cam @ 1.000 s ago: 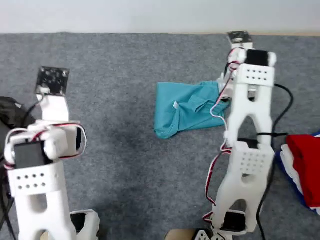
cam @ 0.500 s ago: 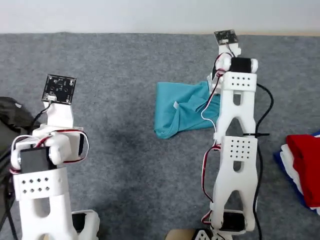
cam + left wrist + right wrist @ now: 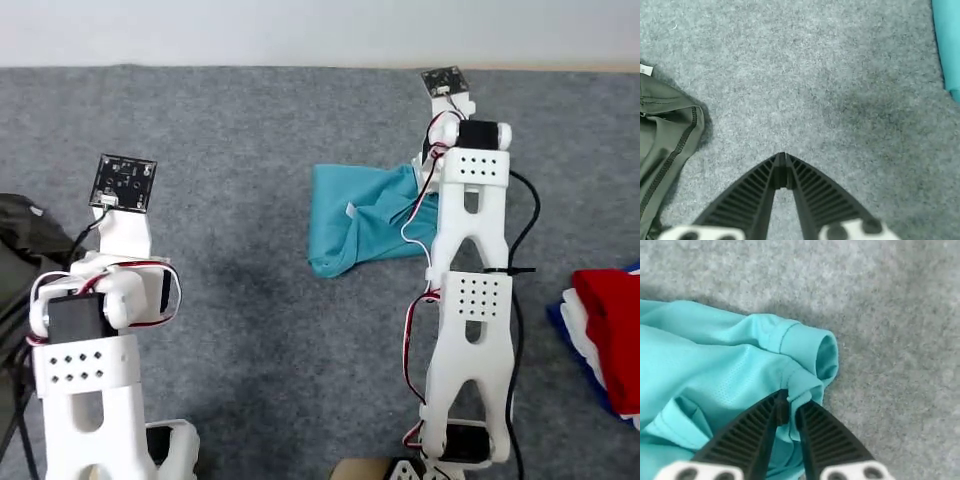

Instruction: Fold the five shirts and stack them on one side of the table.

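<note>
High view, teal shirt: the teal shirt (image 3: pixel 365 225) lies crumpled on the grey mat (image 3: pixel 240 130), toward the far middle of the table. Its long axis runs across the table.
High view, right arm: the right arm (image 3: pixel 470 300) stretches out over the shirt's right end, with its wrist above the cloth.
High view, left arm: the left arm (image 3: pixel 85 350) stands well apart from the teal shirt, with bare mat between them.
High view, other shirts: a folded stack (image 3: pixel 605 340), red on top, sits at the right edge near the right arm's base. A dark shirt (image 3: pixel 20 240) lies loose at the left edge, just beside the left arm.
Left wrist view, pincer: the left gripper (image 3: pixel 783 172) is closed on nothing, its tips meeting over bare mat.
Left wrist view, surroundings: the dark shirt lies to one side of the tips and a strip of teal to the other.
Right wrist view, pincer: the right gripper (image 3: pixel 790 407) has its jaws nearly together and appears to pinch a ridge of teal cloth at the seam by the sleeve (image 3: pixel 825 352).
Key relation: the cloth spreads away from the held end toward mid-table, so the right arm is the one placed to draw or fold it.
Room: open mat lies beyond the sleeve and along the shirt's free side. The stack is close to the right arm's near side, so a sweep that way risks brushing it.
</note>
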Available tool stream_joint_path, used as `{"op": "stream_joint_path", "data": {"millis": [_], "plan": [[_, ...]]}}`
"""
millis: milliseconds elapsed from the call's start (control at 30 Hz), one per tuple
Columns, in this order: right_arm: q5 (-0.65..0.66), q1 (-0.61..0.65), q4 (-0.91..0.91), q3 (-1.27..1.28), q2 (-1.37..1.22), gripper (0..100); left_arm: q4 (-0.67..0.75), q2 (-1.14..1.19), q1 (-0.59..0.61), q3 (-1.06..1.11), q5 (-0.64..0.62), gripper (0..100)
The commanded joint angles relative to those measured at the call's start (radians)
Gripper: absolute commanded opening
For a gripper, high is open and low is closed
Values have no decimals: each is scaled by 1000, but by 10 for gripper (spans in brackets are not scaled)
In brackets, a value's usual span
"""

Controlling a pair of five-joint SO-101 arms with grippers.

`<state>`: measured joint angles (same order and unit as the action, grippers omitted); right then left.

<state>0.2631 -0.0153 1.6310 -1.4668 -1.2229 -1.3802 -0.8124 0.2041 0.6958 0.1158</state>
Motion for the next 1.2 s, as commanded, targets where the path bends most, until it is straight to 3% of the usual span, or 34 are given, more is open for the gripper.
{"op": "stream_joint_path", "data": {"millis": [0, 467, 600, 800, 1167], "plan": [[37, 10, -16, -52, 124, 10, 18, -17, -2, -7, 3, 2], [51, 7, -265, -34, 113, 10, 11, -17, -2, -7, 2, 2], [51, 2, -263, -29, 81, 17, 11, -17, -2, -7, 2, 2], [43, 10, -134, -38, 127, 214, 11, -17, -2, -5, 2, 2], [48, 160, 68, -31, 295, 50, 11, -17, -2, -5, 0, 2]]}}
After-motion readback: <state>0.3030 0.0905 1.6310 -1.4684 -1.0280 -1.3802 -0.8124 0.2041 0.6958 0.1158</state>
